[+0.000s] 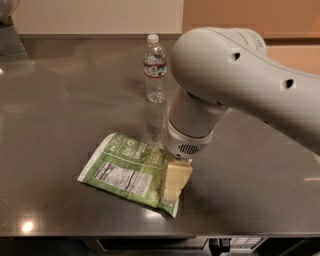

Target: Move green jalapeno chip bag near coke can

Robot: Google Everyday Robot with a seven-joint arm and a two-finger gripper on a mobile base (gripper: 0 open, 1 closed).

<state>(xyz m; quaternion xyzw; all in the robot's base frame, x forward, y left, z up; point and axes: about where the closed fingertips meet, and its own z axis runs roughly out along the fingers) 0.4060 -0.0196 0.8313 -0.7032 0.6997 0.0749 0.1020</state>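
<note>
The green jalapeno chip bag (pixel 127 172) is laid flat on the grey bench (pixel 60 110), near its front edge. Its right end is overlapped by the tool (pixel 175 181), carried below the white arm (pixel 235 85); whether the tool is closed cannot be told. A water bottle (pixel 155 67) is stood upright behind the bag.

Upright toward 12 o'clock on the dark steel countertop (pixel 55 105): clear water bottle (pixel 155 70), white cap. Beyond, at 11 o'clock, pale wall (pixel 95 15).
</note>
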